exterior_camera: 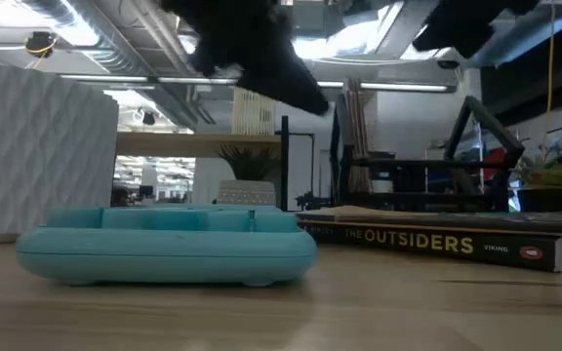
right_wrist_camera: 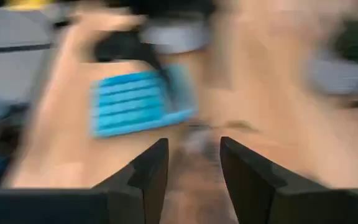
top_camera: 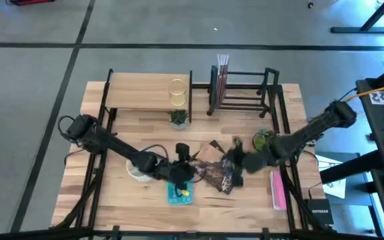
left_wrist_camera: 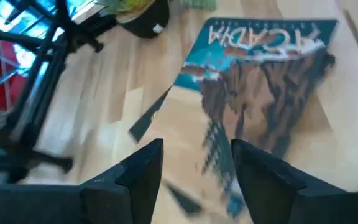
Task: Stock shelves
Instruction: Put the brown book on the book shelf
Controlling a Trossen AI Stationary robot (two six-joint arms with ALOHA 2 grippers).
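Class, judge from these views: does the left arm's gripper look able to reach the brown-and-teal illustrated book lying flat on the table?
Probably yes. The left gripper hangs open just above the brown-and-teal book, with nothing between them; the right gripper sits near the book's far side.

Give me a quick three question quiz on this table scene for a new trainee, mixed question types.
1. True or false: the clear ribbed glass stands on the light-wood board shelf.
2. Which title shows on the dark book spine? A) The Outsiders B) Dune
3. Fill in: both the left gripper and right gripper have their fingers ____.

Key: 1 true; 2 A; 3 open.
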